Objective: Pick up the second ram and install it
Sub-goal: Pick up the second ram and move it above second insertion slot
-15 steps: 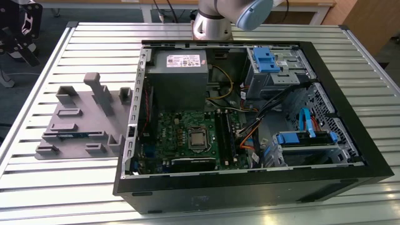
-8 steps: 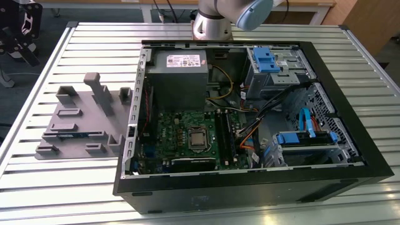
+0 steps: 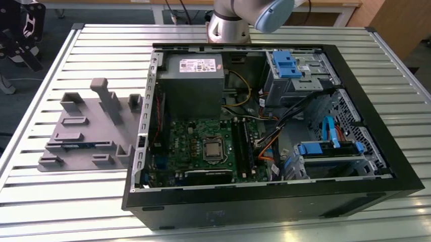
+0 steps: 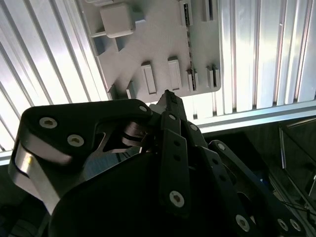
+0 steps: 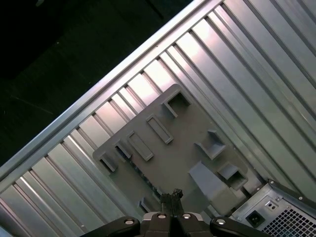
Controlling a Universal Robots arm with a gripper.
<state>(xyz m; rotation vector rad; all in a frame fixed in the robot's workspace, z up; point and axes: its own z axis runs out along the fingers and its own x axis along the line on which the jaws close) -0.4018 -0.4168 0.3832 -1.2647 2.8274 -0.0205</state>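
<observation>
One thin blue-green stick w/ dark chips = second ram (image 3: 79,145). Lies low in a slot toward the near part of the grey fixture (image 3: 88,128), on the exterior view's left, well apart from the PC case (image 3: 269,206). Lies free, apart from the gripper.

Materials/shapes:
- Fixture: matte grey plastic. Flat plate w/ raised blocks, shallow rectangular pockets, and one tall post w/ sloped brace (image 3: 108,98).
- Rests on table (image 3: 67,201) of shiny ribbed aluminium slats w/ long parallel grooves.
- Case: black sheet metal, boxy, lying flat w/ open side up.
- Inside, green motherboard (image 3: 202,146), bumpy w/ small parts.
- Square silvery CPU socket (image 3: 213,149) mid-board.
- Long black slots (image 3: 243,146) just beside the socket, toward the exterior view's right. Cannot tell what sits in them.
- Plain grey metal power-supply box (image 3: 191,75) at the far end.
- Blue plastic drive brackets (image 3: 286,63) at the far-right corner of the case.
- Loose orange, yellow and black cables (image 3: 269,136) between board and drive bays.

Arm (image 3: 227,27):
- Silver-grey base column stands at the table's far edge, just behind the case.
- Pale-blue joint cap above it, then leaves the exterior view at the top.
- Gripper (image 5: 171,196) (image 4: 168,95): black, w/ bolted link bars fanning out either side.
- Points down over the fixture in both wrist views, hanging clear above the plate, no contact.
- Jaws pressed together at the tips, closed w/ nothing between them.
</observation>
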